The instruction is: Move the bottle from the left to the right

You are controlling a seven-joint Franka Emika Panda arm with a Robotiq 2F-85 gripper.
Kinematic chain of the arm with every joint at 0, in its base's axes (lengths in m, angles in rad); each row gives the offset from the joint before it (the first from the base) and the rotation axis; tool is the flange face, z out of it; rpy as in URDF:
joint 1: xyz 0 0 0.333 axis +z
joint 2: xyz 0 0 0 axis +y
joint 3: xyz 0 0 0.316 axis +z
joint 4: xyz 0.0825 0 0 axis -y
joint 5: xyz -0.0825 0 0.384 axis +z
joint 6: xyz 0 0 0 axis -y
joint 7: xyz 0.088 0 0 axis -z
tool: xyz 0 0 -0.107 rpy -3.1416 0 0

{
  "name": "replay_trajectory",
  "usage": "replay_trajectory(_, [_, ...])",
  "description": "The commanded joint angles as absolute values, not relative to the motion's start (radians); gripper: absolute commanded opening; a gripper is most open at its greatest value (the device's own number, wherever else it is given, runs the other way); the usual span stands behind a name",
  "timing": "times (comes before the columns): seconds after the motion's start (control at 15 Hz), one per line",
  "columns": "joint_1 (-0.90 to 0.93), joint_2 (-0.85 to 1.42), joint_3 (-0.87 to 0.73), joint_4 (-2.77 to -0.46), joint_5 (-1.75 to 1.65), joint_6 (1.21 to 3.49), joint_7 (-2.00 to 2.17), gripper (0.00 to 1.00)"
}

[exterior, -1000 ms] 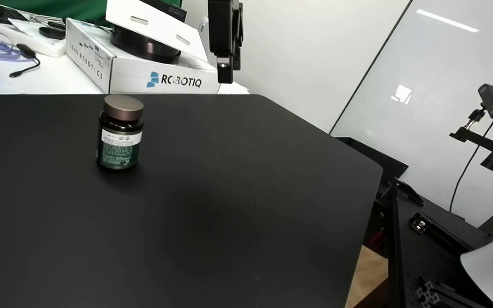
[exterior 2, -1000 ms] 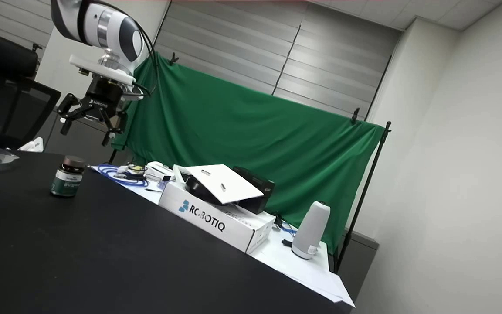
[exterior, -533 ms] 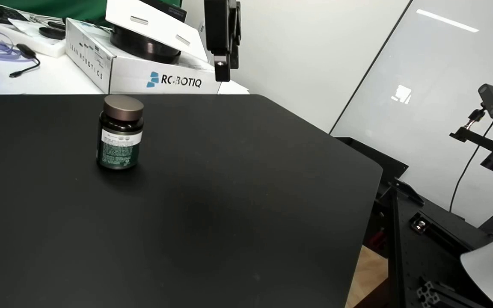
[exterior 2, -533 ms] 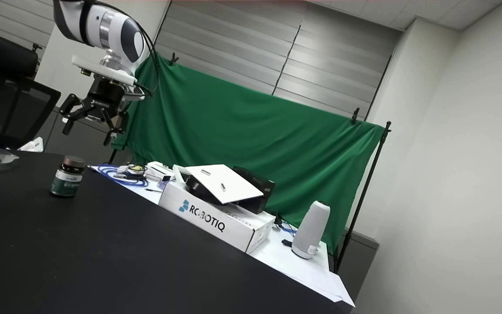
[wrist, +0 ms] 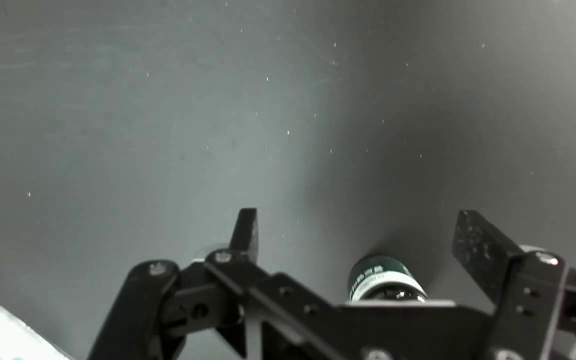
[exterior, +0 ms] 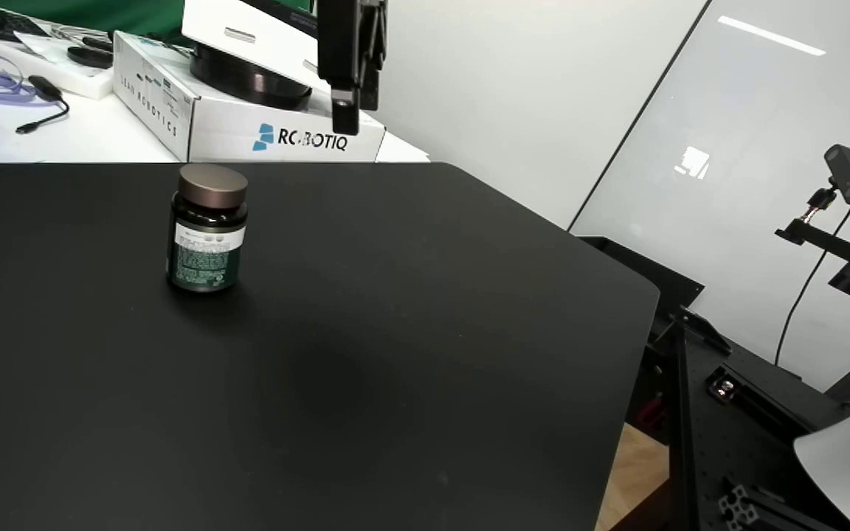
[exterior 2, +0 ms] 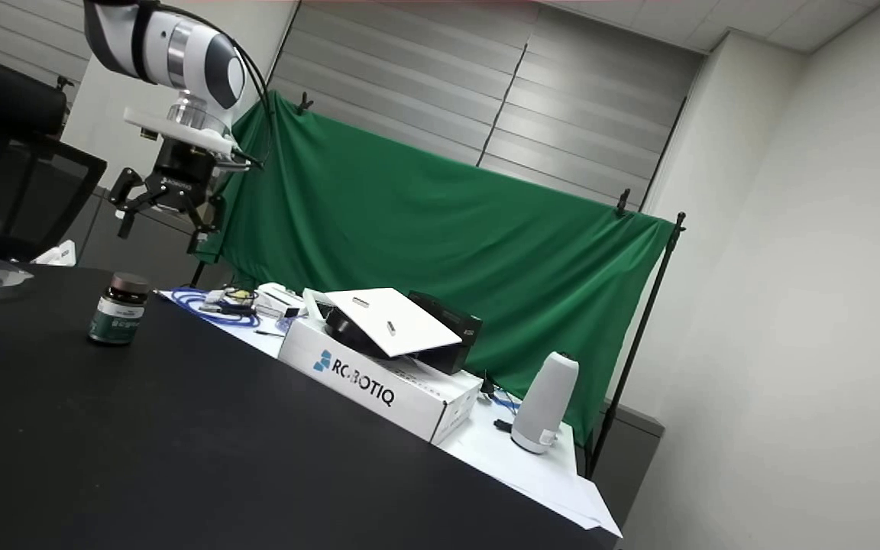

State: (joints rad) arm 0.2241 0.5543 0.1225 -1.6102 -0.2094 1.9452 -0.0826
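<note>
While the bottle [exterior: 207,243] stood upright on the black table [exterior: 425,354] | I saw the claw [wrist: 356,220] hanging higher, apart from it | claw's fingers [wrist: 478,250] spread wide

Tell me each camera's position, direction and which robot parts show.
In an exterior view: low by the table, facing a green cloth; arm and gripper upper left.
In an exterior view: above table height, looking across toward a box; gripper, cropped, at top.
Wrist view: on the arm, looking down at the table; fingers at bottom.
Both exterior views share bottle and box.
</note>
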Motion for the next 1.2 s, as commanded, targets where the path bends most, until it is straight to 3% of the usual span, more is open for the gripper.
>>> replay_trajectory(0.0, [0.248, 0.632, 0.124, -1.507, -0.236, 2.002, -0.089, 1.00])
replay_trajectory(0.73, [0.293, 0.827, 0.123, -1.339, -0.243, 2.185, -0.160, 1.00])
replay_trajectory(1.13, [0.294, 0.880, 0.142, -1.294, -0.218, 2.178, -0.203, 1.00])
